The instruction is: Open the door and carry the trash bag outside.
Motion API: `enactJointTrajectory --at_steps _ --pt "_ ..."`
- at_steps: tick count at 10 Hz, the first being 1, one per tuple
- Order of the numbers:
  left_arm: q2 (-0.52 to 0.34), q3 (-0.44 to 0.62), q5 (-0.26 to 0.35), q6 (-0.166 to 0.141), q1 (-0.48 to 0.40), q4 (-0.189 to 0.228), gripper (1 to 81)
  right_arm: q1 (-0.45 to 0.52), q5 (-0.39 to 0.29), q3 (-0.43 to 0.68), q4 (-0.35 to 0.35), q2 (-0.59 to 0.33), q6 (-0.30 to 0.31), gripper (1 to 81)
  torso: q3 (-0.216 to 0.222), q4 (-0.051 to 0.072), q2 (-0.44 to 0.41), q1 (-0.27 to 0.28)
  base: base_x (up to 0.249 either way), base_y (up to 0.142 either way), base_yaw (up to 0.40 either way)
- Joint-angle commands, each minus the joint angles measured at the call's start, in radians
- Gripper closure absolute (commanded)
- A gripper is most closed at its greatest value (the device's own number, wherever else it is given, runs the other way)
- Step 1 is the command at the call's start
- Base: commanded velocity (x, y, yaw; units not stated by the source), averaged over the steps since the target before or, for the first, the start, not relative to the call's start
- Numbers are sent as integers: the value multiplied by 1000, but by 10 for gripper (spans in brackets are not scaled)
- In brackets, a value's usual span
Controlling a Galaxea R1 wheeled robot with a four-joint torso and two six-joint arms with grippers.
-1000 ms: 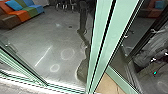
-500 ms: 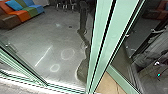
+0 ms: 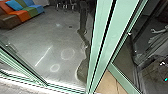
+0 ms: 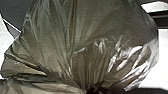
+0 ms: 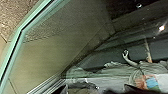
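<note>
Close in front of the left wrist camera is the trash bag, dark, thin, glossy plastic, its creases drawn together at a dark gathered neck and spreading wide from there; the neck marks one end, but the bag runs past the edge of view, so I cannot tell its long axis. Whether the left gripper is clenched on the bag or released, I cannot tell, and I cannot tell the right gripper's state either. In the head view the green-framed glass door is at the right, its long upright edge slanting from lower middle toward the top right, its bottom rail sloping down to the right. The right wrist view has a green frame edge bending at a corner beside glass with dim reflections. Beyond the glass in the head view lies a grey floor, pale rings and a streak of light on it, and at the upper left a row of brown, orange, green and blue seats bears a light blue cushion
</note>
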Motion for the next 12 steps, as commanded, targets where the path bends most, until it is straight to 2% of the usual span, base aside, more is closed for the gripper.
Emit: enactJointTrajectory --at_steps 1,4,9,11,12 --pt "5 13 79 -3 7 -6 811 155 -148 -194 -25 -96 34 10 0 0 0 0 0 0 0" --pt "4 13 79 -3 9 -6 811 132 -122 -239 -7 -106 35 10 0 0 0 0 0 0 0" --pt "4 13 79 -3 10 -5 811 97 -36 -331 25 -165 35 10 0 0 0 0 0 0 0" --pt "2 13 79 -2 10 -5 811 81 -21 -341 67 -159 34 10 0 0 0 0 0 0 0" --pt "0 13 79 -2 10 -5 811 83 -25 -337 129 -139 34 10 0 0 0 0 0 0 0"
